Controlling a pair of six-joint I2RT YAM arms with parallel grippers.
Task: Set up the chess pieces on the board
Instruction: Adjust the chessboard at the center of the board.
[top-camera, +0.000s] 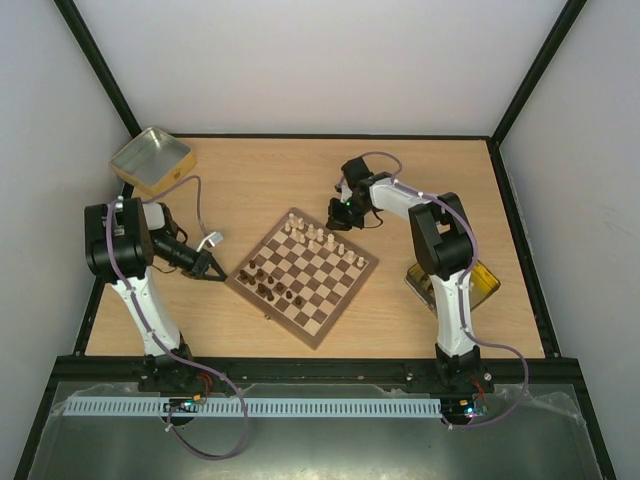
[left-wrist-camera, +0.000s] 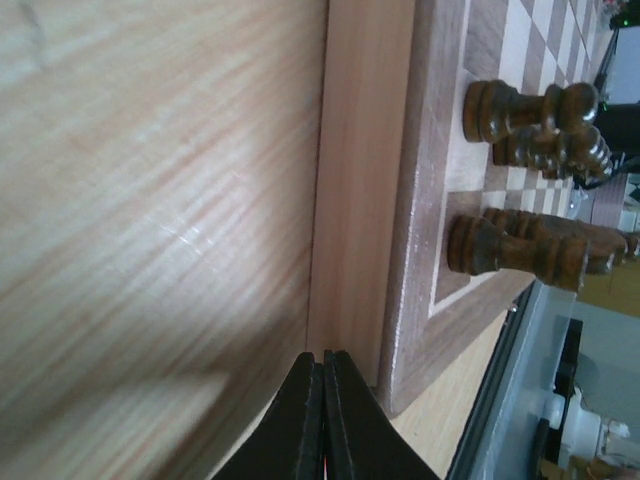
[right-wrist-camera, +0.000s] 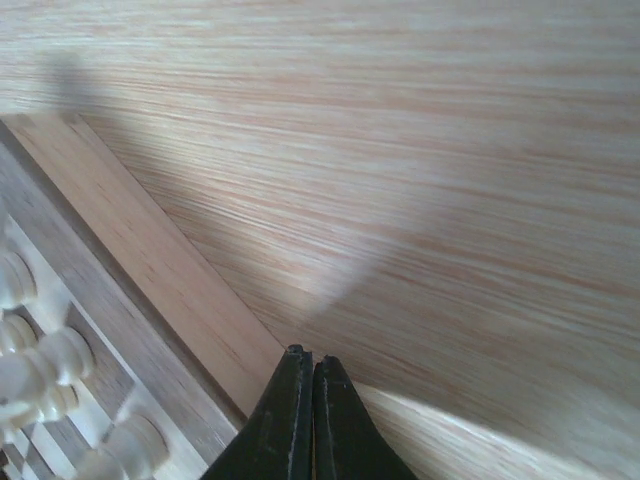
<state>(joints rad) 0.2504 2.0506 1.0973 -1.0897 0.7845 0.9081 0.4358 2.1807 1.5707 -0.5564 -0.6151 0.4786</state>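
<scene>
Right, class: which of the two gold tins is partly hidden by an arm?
The right-edge tin, partly covered by the right arm; the far-left corner tin lies in full view.

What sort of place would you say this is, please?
Probably a robotics lab test cell: plain white walls enclose a wooden table, the left arm and right arm are bolted along its near edge, and a chessboard sits between them.

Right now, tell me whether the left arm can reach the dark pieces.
Probably yes. The left gripper, shut, sits beside the board edge, and the dark pieces stand just inside it with nothing between. It must open first.
</scene>
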